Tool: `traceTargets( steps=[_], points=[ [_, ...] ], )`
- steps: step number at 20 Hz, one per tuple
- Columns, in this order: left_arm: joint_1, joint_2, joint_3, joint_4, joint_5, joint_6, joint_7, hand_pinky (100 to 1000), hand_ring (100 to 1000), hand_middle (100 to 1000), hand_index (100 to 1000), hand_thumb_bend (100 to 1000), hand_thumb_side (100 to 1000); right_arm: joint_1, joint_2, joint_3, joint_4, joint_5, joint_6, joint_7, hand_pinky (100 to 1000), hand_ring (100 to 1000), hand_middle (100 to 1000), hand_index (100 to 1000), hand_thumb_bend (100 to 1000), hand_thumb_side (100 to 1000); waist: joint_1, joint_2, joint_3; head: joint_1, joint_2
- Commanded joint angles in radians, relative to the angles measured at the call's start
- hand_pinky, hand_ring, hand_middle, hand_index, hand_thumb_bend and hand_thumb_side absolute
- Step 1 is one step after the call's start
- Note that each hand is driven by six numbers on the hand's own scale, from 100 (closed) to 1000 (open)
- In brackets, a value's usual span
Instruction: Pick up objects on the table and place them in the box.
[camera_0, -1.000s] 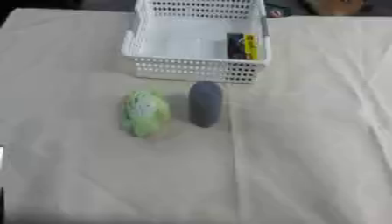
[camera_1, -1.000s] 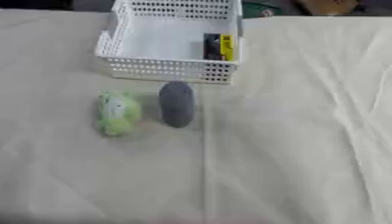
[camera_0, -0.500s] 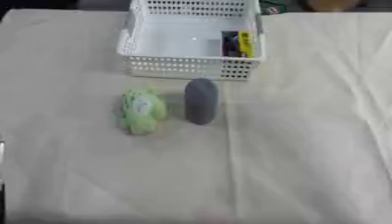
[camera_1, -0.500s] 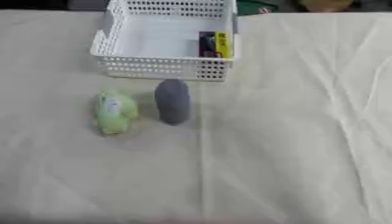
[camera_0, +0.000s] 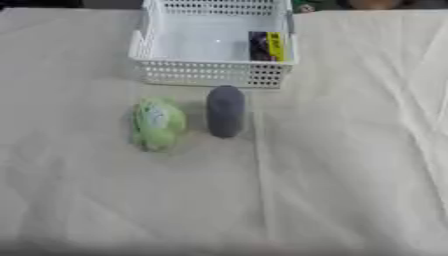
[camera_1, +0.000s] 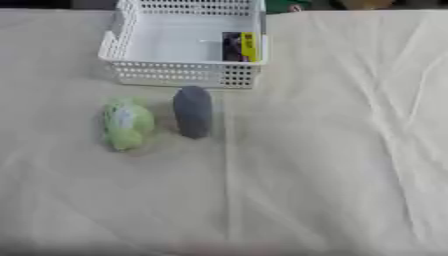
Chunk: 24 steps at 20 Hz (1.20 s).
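Observation:
A white mesh basket (camera_0: 210, 74) stands at the far middle of the table. Inside it, against its right wall, lies a black and yellow packet (camera_0: 267, 46). Just in front of the basket a dark grey cylinder stands upright on the cloth. To its left lies a light green crumpled object (camera_0: 157, 123) with a pale patch. Neither of my hands shows in either view.
A cream cloth (camera_0: 350, 150) with soft folds covers the table. A green item (camera_1: 284, 6) and part of a person show at the far edge behind the basket.
The whole picture has shifted slightly up and left across the frames, so the camera has moved. The objects keep their places relative to each other.

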Motion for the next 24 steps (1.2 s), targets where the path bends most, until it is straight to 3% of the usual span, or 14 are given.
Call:
traceTargets(
  steps=[1,9,20,24],
  points=[
    [-0.002,0.019,-0.003,-0.019,0.006,-0.005,-0.007,603,532,583,668,100,795,-0.039,-0.125,0.033,-0.017,-0.020,0.029,0.085,772,701,651,835,100,1000,-0.003,-0.026,-0.002,-0.009,0.020],
    [0.002,0.024,-0.007,-0.019,0.012,-0.005,-0.016,603,532,583,668,100,795,-0.150,-0.317,0.119,-0.017,-0.031,0.069,0.369,849,816,788,895,100,1000,-0.012,-0.038,0.006,-0.016,0.023],
    [0.006,0.030,-0.017,-0.019,0.021,0.000,-0.031,605,534,585,668,100,795,-0.264,-0.606,0.302,-0.017,-0.103,0.083,0.847,867,867,856,945,100,1000,-0.030,-0.049,0.024,-0.032,0.023],
    [0.006,0.031,-0.023,-0.019,0.026,0.001,-0.038,605,534,586,668,100,795,-0.300,-0.667,0.365,-0.017,-0.129,0.083,0.972,868,883,875,952,100,1000,-0.033,-0.051,0.032,-0.040,0.023]
  ],
)
